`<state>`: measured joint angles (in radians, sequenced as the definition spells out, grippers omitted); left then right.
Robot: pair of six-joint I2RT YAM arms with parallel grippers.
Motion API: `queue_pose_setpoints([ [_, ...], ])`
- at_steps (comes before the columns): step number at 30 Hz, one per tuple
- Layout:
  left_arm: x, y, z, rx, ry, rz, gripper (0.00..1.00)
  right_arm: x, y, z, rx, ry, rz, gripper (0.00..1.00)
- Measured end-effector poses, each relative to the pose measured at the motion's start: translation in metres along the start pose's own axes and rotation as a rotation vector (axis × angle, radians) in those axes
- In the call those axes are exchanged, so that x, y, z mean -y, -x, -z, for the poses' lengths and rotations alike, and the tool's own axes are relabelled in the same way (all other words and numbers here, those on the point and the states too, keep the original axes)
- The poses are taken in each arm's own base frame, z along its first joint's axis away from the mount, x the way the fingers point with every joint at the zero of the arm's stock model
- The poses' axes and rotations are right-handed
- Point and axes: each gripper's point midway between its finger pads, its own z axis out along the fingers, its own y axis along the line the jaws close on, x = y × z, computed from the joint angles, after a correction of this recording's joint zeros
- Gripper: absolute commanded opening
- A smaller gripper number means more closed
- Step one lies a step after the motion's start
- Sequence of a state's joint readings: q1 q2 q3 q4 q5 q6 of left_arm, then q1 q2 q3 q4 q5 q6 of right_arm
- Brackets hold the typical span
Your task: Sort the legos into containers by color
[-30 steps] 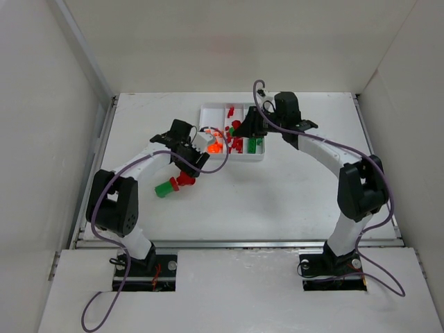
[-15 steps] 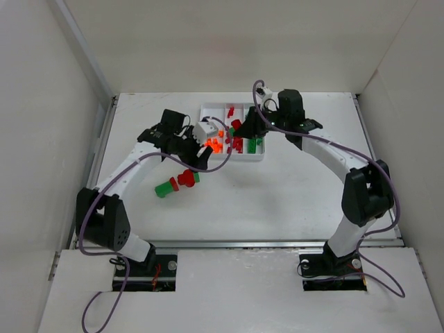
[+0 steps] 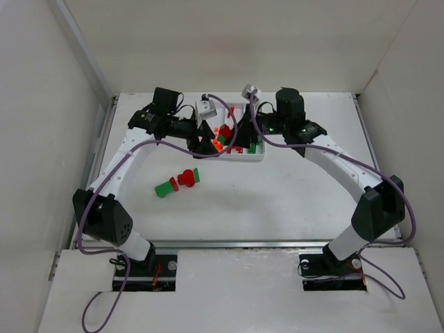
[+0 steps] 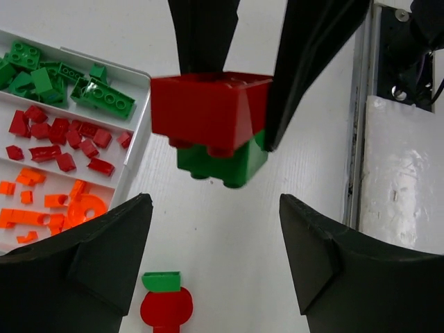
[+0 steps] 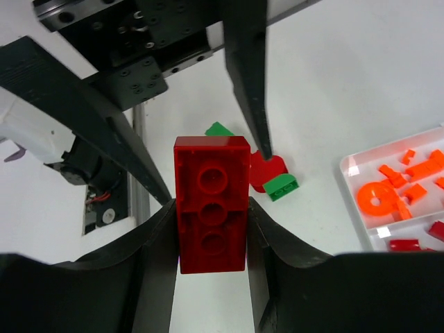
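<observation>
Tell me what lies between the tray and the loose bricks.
Only bare table separates tray from loose bricks, shown in the top view.

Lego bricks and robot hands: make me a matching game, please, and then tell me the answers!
Things
1 left hand
2 right hand
3 lifted green brick
4 orange pieces

Places and states
A in the tray
B open and empty
C gripping a red brick
D stuck to that red brick

Pairs: 1-B, 2-C, 3-D, 4-A
</observation>
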<state>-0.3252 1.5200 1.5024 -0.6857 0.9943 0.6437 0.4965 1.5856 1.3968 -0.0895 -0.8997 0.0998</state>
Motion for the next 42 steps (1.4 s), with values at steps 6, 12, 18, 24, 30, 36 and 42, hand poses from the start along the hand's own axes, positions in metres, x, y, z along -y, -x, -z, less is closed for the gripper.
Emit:
queue_pose_setpoints([
  [6,0.001,0.010,-0.003,0.026,-0.045,0.009,0.72,-0.011,-0.003,-0.006,-0.011,0.039,0.021,0.00],
  [12,0.007,0.016,-0.003,0.051,-0.077,0.012,0.71,-0.017,-0.004,-0.009,-0.015,0.058,0.030,0.00],
  [18,0.012,0.020,-0.002,0.068,-0.103,0.012,0.62,-0.027,-0.006,-0.015,-0.024,0.088,0.037,0.00],
  [24,0.022,0.020,-0.002,0.067,-0.140,0.038,0.24,-0.025,-0.007,-0.016,-0.023,0.085,0.050,0.00],
  [30,0.022,0.016,-0.002,0.058,-0.143,0.066,0.00,-0.024,-0.008,-0.016,-0.027,0.086,0.054,0.00],
  [36,0.011,0.007,-0.007,0.047,-0.095,0.072,0.00,-0.007,-0.010,-0.009,-0.026,0.029,0.010,0.00],
  [42,-0.010,-0.050,-0.012,-0.065,0.053,0.233,0.00,0.079,0.003,0.028,0.077,-0.330,-0.176,0.00],
])
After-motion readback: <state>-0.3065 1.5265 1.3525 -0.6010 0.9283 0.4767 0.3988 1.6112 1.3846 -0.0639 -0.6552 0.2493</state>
